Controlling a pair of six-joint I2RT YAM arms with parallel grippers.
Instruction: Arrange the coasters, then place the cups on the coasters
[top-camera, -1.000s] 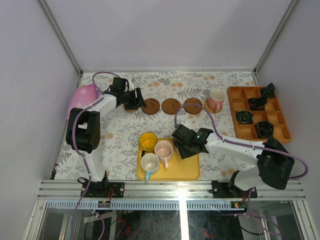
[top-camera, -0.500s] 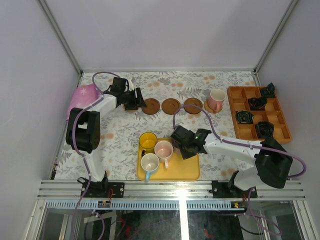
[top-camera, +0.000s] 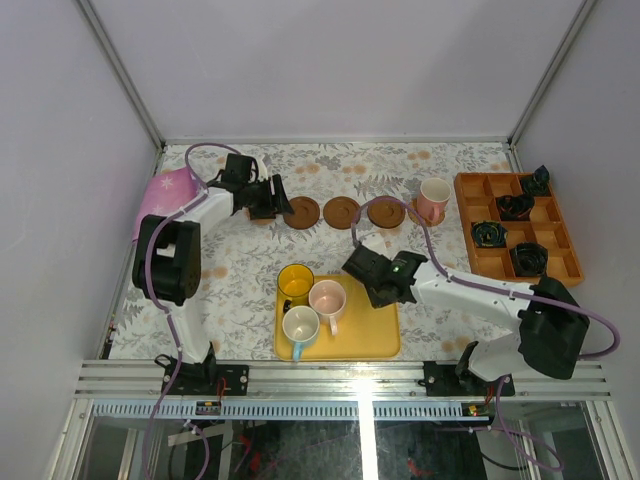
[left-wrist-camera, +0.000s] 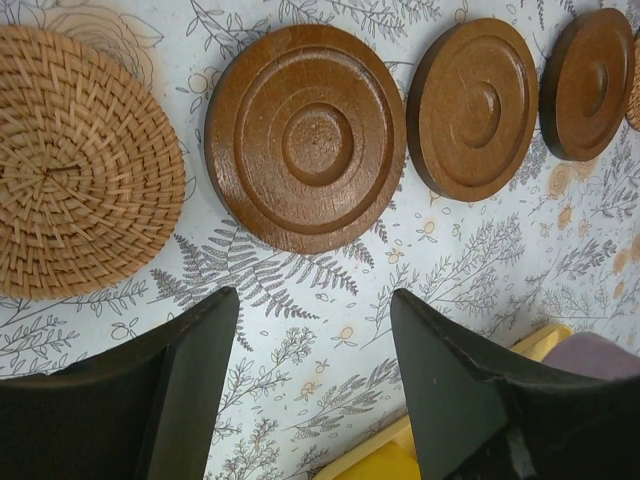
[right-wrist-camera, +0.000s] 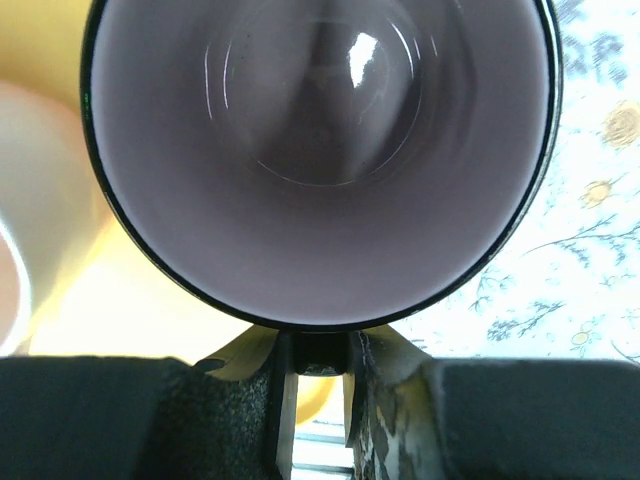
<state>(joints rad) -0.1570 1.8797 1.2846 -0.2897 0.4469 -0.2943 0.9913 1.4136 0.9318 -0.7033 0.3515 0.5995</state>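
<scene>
Purple cup (right-wrist-camera: 320, 150) in right hand (right-wrist-camera: 318, 352), hidden from above

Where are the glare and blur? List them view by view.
Right wrist: the purple cup fills the frame, with a white highlight inside; the yellow tray beneath is blurred. Left wrist: the wooden coasters are sharp, evenly lit. Top external: a bright streak of glare crosses the front rail.
</scene>
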